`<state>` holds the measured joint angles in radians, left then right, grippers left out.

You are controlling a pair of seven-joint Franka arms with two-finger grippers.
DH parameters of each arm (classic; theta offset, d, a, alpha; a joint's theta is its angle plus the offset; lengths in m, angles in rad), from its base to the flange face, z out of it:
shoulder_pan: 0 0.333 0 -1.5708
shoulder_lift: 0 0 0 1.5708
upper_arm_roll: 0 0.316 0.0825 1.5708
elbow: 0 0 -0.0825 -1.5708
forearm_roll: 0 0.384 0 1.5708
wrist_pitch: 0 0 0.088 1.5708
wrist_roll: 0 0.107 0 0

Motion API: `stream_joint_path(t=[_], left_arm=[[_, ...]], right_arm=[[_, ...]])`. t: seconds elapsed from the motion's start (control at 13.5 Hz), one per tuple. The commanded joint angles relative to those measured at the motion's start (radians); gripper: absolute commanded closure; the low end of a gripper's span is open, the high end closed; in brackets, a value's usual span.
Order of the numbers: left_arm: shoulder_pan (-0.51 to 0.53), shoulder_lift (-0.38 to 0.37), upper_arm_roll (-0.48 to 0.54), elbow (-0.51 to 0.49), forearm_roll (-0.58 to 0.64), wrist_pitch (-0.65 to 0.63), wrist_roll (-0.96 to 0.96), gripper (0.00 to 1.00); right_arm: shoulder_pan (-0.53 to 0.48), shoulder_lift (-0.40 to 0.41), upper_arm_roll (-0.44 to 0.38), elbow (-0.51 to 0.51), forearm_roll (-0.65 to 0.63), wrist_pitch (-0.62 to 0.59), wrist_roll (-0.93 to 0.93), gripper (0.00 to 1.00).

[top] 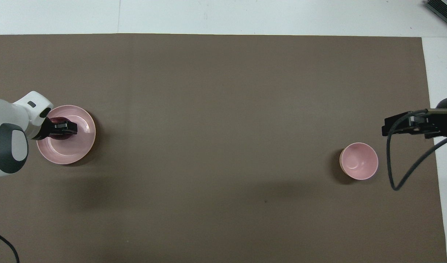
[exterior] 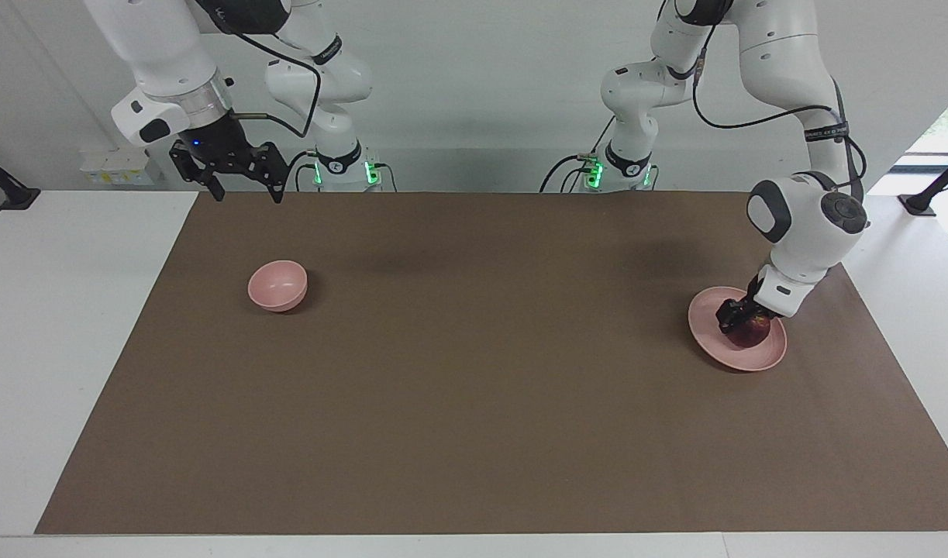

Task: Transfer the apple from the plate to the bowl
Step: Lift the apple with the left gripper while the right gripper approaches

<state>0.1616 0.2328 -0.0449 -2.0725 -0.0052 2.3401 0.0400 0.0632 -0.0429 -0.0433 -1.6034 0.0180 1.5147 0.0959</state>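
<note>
**Apple being gripped, lift not started**

L gripper [exterior: 741, 319] is down on the apple [exterior: 750, 333], jaws closing around it, so the grip isn't made yet. Apple sits on the plate [exterior: 710, 333], on the part farther from the robots; can't see any gap under it, so I'd call it not lifted yet. Overhead agrees: gripper on top of the apple, inside the plate rim.

R gripper [exterior: 241, 172] is up in the air over the mat edge at the R arm's end, jaws wide open, holding nothing. R arm waiting.

Bowl [exterior: 277, 285] is empty, well apart from the plate, toward the R arm's end of the table.

Progress, my read:
- done: reach
- left: finish grasp, lift off plate, carry along the table to the bowl, release in it

Long way from the plate for the L arm; can't tell from here if it reaches alone or if a handover to R is needed.
</note>
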Motion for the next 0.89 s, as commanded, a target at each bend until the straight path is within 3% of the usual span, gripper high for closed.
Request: stream_joint_path(t=[0.0, 0.22, 0.52, 0.82], left_arm=[[-0.001, -0.009, 0.005, 0.038, 0.002, -0.033, 0.014, 1.00], [0.004, -0.026, -0.003, 0.097, -0.028, -0.125, 0.011, 1.00], [-0.004, -0.058, -0.009, 0.176, -0.189, -0.243, 0.023, 1.00], [0.003, -0.119, -0.021, 0.203, -0.384, -0.399, 0.107, 1.00]], right_arm=[[0.004, -0.017, 0.014, -0.026, 0.013, 0.004, 0.024, 0.00], [0.004, 0.001, 0.014, -0.027, 0.110, -0.022, 0.066, 0.00], [0.033, 0.012, 0.014, -0.026, 0.242, -0.021, 0.371, 0.00], [0.041, 0.044, 0.014, -0.024, 0.463, -0.011, 0.686, 0.00]])
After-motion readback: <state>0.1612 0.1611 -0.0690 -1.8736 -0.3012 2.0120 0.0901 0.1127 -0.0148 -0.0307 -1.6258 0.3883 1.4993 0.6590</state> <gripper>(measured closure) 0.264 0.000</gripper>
